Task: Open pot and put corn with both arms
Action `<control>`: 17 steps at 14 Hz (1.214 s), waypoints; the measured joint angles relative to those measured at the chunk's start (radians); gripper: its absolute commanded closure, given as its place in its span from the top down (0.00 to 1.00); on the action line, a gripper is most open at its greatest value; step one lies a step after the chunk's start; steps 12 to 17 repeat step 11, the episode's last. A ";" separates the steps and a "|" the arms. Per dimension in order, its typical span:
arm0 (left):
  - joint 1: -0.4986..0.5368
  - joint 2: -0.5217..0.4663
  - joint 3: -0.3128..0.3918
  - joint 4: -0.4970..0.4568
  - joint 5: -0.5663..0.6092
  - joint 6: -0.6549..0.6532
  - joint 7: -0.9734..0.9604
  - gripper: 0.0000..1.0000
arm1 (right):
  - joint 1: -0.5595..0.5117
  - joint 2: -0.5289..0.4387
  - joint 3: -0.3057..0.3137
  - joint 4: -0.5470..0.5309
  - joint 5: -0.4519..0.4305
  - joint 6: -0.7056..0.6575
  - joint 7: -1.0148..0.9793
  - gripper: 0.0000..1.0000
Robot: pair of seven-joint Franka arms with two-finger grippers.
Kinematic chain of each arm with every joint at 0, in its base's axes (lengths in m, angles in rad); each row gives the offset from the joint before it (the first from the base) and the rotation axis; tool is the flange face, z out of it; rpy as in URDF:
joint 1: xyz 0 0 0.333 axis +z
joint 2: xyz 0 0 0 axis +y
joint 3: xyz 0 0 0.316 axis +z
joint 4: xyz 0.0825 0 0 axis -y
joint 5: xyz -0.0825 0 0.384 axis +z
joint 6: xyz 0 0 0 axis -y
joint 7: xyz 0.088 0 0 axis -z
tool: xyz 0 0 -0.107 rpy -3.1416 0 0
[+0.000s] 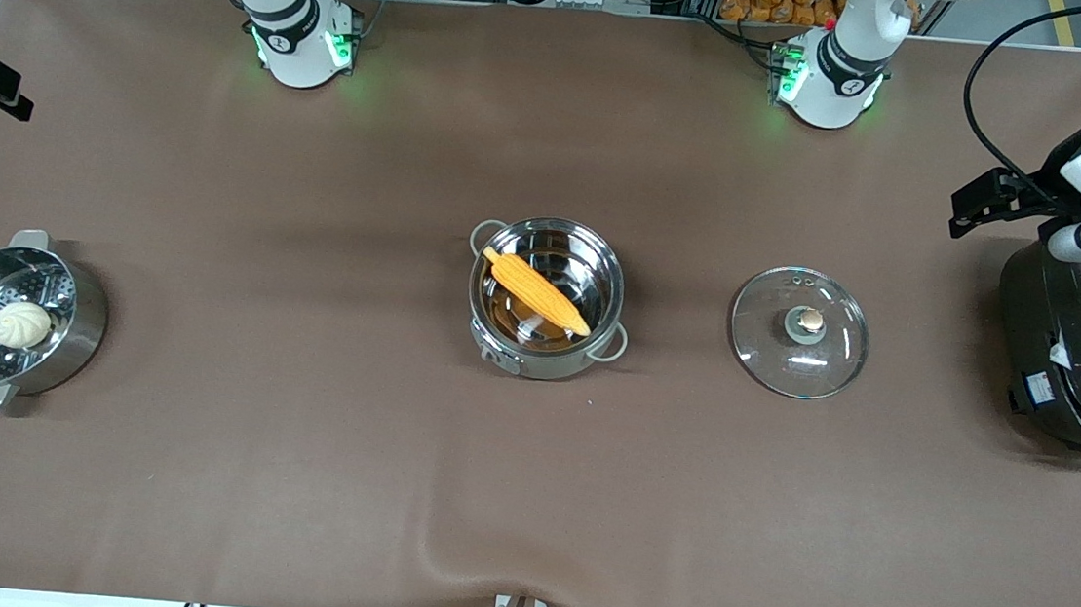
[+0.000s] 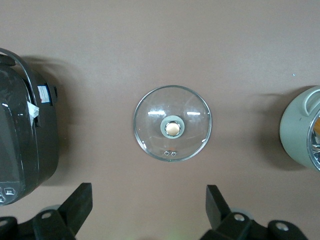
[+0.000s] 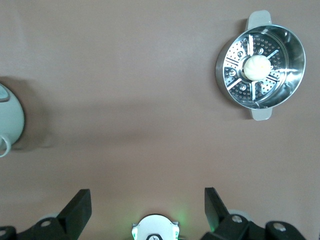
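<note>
The steel pot [image 1: 549, 299] with wire loop handles stands open at the table's middle. The yellow-orange corn [image 1: 537, 291] lies slanted inside it. The glass lid [image 1: 799, 332] with its copper knob lies flat on the table beside the pot, toward the left arm's end. My left gripper [image 2: 149, 205] is open and empty, high over the lid [image 2: 172, 123]; the pot's wall [image 2: 300, 130] shows at the edge of that view. My right gripper [image 3: 148, 210] is open and empty, high over bare table near its own base, and the pot's wall [image 3: 10, 120] shows at that view's edge.
A steel steamer pot [image 1: 79, 322] with flat tab handles holds a white bun [image 1: 21, 325] at the right arm's end; it also shows in the right wrist view [image 3: 300, 65]. A big black rice cooker [image 1: 1075, 350] stands at the left arm's end, beside the lid.
</note>
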 measured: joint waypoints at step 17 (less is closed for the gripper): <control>0.049 0.000 -0.052 0.020 0.000 0.000 0.000 1.00 | -0.089 0.000 0.079 -0.028 0.053 0.036 0.004 1.00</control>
